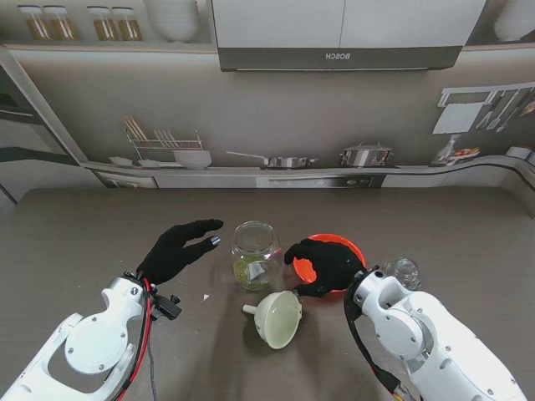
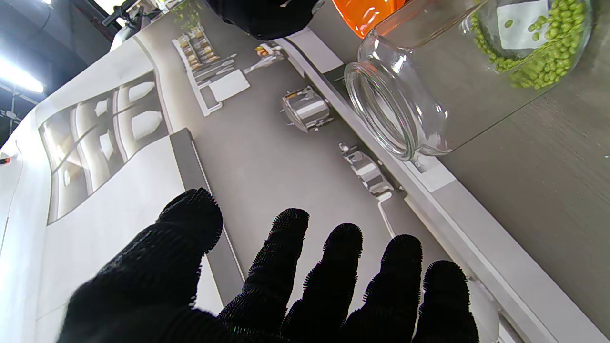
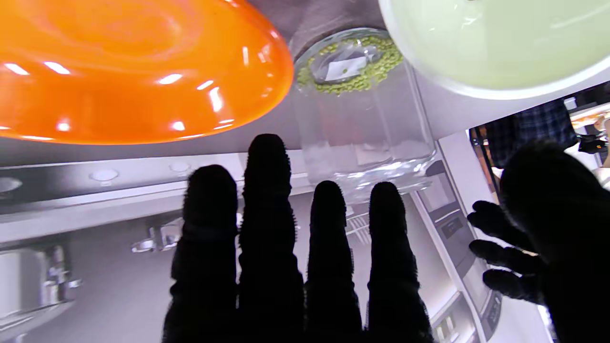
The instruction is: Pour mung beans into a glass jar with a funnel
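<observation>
**Table stock: jar, funnel, bowl, two gloved hands**

Glass jar point(image 1: 254, 254): upright near the table's middle, mouth open, a shallow layer of green mung beans point(image 1: 247, 271) in its bottom with a white label or slip showing through the glass. Bare table on its far side and to its left.

Funnel point(image 1: 277, 318): pale green, lying on its side just nearer to me than the jar, wide mouth turned toward me and to the right, spout pointing left. It stands apart from the jar; a narrow strip of table shows between them.

Orange bowl point(image 1: 338, 249): right of the jar, close beside it, its near rim hidden under the right hand. Whether anything is in it cannot be told.

Small glass lid or stopper point(image 1: 404, 270): right of the bowl, close to the right forearm.

Left hand point(image 1: 177, 248): black-gloved, left of the jar with a clear gap, fingers point(image 2: 286, 257) spread and extended toward it, gripping nothing.

Right hand point(image 1: 324, 266): black-gloved, over the near edge of the bowl, between bowl and funnel. The wrist view shows its fingers point(image 3: 267, 200) straight and side by side, thumb apart, nothing clasped.

Table point(image 1: 92, 242): dark, wood-grained; wide open surface along the left side and far edge, and to the far right.
</observation>
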Tool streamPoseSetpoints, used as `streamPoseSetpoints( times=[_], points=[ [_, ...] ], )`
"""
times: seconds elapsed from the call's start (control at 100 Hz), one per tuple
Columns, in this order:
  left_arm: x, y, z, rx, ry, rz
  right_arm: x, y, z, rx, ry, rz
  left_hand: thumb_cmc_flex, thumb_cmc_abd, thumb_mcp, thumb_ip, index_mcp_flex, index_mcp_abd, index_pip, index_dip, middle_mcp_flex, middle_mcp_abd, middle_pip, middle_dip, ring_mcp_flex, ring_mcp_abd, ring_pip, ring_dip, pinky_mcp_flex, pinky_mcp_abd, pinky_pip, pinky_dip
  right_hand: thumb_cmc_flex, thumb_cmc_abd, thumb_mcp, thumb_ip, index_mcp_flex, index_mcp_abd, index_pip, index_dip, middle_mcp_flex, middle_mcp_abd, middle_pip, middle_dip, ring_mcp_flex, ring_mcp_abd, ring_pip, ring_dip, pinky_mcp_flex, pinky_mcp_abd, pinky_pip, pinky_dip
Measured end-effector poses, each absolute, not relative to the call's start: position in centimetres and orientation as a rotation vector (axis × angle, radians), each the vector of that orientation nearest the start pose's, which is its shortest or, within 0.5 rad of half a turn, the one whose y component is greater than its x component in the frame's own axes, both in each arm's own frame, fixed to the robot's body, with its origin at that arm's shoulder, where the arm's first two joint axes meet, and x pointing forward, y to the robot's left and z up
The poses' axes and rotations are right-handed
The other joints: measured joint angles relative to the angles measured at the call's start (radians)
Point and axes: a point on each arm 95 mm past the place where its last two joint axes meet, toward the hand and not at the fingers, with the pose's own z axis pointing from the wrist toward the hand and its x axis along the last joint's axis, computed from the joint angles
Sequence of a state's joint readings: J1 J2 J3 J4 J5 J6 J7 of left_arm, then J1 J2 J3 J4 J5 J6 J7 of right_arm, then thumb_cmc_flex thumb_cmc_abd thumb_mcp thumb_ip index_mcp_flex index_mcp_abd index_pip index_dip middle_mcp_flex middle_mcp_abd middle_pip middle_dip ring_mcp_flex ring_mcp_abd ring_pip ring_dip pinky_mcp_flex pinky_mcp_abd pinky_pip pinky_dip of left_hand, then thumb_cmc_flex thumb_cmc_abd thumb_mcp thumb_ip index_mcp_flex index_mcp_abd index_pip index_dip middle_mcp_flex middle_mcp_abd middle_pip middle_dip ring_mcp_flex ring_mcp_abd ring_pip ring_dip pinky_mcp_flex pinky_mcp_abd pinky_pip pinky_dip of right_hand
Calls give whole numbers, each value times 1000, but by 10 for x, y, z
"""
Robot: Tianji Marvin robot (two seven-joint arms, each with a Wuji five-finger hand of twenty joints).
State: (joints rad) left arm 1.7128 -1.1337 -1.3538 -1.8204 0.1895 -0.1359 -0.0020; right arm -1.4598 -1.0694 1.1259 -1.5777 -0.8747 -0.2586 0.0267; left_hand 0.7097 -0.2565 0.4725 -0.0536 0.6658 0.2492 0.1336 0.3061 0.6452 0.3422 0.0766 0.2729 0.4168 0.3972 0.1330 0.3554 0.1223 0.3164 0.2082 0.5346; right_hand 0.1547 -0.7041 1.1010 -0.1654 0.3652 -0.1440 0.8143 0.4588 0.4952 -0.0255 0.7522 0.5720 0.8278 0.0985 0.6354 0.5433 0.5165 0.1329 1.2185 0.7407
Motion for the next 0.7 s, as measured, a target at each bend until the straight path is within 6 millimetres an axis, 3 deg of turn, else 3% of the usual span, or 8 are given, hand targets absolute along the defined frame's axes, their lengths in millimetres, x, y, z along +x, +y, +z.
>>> streamPoseSetpoints(
  times=[0.3,0.7],
  points=[
    [371,-3,-268,-1771,923,-2223,411,-12,-283,1216,1540,1624,0,0,0,0,0,0,0,0,0,0,0,0,0,0,0,0,0,0,0,0,0,1,-25,0,-12,-14,-21,0,-23,11,-43,-21,0,1,-1,0,10,0,0,0],
    [373,-9,-270,-1780,957,-2221,416,-78,-278,1293,1444,1373,0,0,0,0,0,0,0,0,0,0,0,0,0,0,0,0,0,0,0,0,4,-27,-34,0,-24,-47,-27,26,-48,28,-58,-30,0,2,13,0,29,1,0,11]
  ],
)
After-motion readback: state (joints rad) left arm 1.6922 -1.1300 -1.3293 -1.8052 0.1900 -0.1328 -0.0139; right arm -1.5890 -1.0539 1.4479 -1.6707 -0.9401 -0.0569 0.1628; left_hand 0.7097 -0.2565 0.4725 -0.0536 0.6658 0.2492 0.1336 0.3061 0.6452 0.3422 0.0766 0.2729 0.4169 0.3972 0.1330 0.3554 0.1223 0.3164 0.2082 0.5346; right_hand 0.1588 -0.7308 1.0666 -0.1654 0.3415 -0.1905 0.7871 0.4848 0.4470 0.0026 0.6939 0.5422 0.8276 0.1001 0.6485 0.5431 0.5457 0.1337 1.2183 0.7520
